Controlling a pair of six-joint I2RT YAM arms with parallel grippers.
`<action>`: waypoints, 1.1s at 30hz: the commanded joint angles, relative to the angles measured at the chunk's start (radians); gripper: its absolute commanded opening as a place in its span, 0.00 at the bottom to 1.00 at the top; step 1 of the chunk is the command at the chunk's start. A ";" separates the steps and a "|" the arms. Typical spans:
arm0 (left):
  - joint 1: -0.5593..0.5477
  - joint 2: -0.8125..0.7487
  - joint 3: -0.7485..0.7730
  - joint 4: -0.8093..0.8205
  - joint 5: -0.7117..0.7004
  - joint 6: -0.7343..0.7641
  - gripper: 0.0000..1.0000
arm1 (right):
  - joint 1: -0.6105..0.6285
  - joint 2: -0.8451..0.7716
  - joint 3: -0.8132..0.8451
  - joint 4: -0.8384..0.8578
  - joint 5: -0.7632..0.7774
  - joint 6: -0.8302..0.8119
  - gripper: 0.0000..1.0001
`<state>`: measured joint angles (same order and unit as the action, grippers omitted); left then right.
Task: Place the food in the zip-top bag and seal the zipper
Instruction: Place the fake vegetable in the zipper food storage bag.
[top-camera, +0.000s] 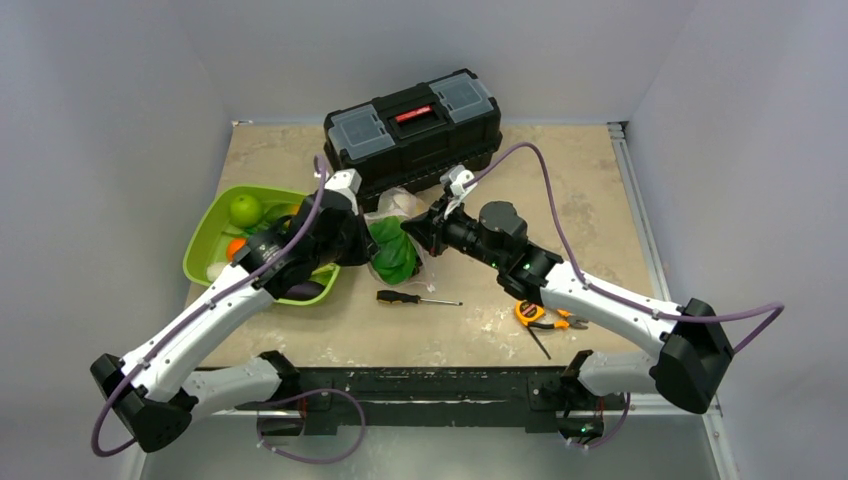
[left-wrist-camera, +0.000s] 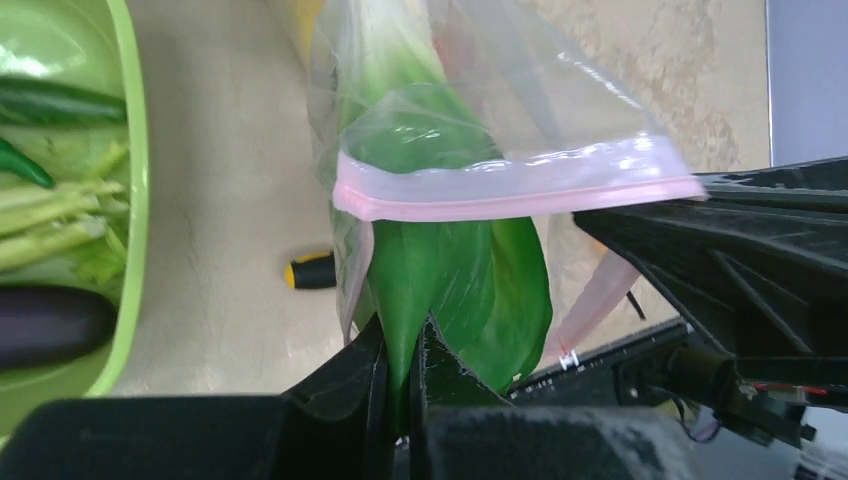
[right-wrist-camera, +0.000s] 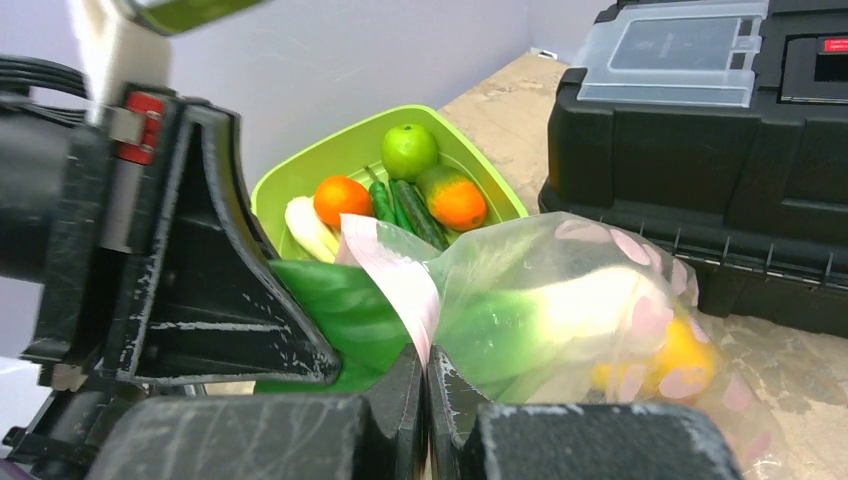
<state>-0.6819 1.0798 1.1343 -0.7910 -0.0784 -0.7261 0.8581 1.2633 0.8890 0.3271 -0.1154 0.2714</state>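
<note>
From above, the left gripper (top-camera: 365, 245) and right gripper (top-camera: 410, 230) meet at the zip-top bag (top-camera: 400, 205), with the black toolbox (top-camera: 412, 125) just beyond the jaws, the lime tray (top-camera: 205, 235) beside the left ones and a screwdriver (top-camera: 415, 297) nearer the bases. Left wrist: the jaws pinch the leafy green-white piece (left-wrist-camera: 450, 290), which runs from them under the zipper (left-wrist-camera: 500, 195) into the bag — the right gripper's body crowds the strip's end. Right wrist: the jaws are closed on that pink strip, a yellow fruit (right-wrist-camera: 680, 365) bagged beyond them — the left gripper blocks their left side.

R fingers (right-wrist-camera: 455, 400) pinch zipper (right-wrist-camera: 398, 280); leafy piece (right-wrist-camera: 335, 305) partly in bag (right-wrist-camera: 600, 260).
</note>
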 joint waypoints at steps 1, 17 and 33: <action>-0.064 -0.001 0.041 0.104 -0.266 0.080 0.00 | 0.006 0.004 0.062 0.040 -0.013 0.014 0.00; -0.175 0.231 0.076 0.206 -0.537 0.062 0.20 | 0.007 0.001 0.064 0.041 -0.001 0.033 0.00; -0.074 -0.146 -0.041 0.153 -0.101 0.232 0.94 | 0.007 -0.011 0.039 0.028 0.098 -0.002 0.00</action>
<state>-0.7769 1.0103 1.0676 -0.5957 -0.2966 -0.5549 0.8742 1.2613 0.9092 0.3084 -0.0738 0.2890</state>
